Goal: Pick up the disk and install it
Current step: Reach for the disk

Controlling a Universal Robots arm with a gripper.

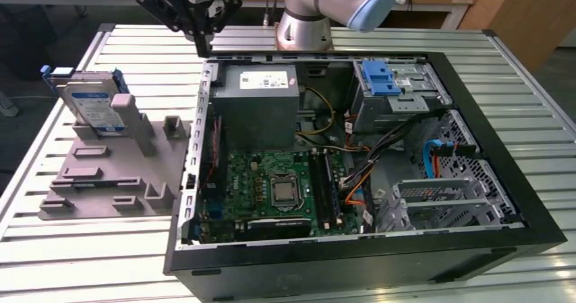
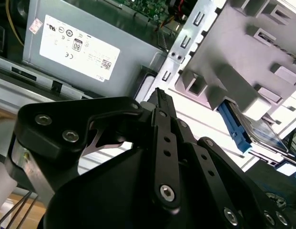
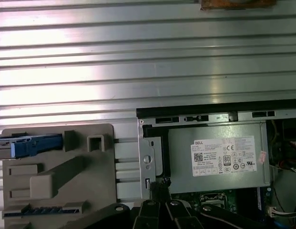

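Note:
The disk point(image 1: 90, 106) is a silver drive with a white-and-blue label and blue rails. It stands upright in a grey holder point(image 1: 108, 175) on the exterior view's left, beside the open computer case point(image 1: 490, 107). In the first wrist view the disk point(image 3: 35, 145) shows edge-on as a blue strip, and in the second wrist view the disk point(image 2: 260, 131) sits behind the holder's posts. My gripper point(image 1: 205, 46) hangs above the table near the case's far left corner, well behind the disk, and holds nothing. Its fingers look pressed together in both wrist views: the gripper point(image 2: 159, 95) and the gripper point(image 3: 159, 183).
Inside the case lie a grey power-supply box point(image 1: 261, 90), a green motherboard point(image 1: 274, 188), loose cables, a metal drive cage point(image 1: 441, 198) and a bay with a bright-blue latch point(image 1: 382, 79). The arm's base point(image 1: 301, 26) stands behind the case on the slatted metal table point(image 1: 90, 256).

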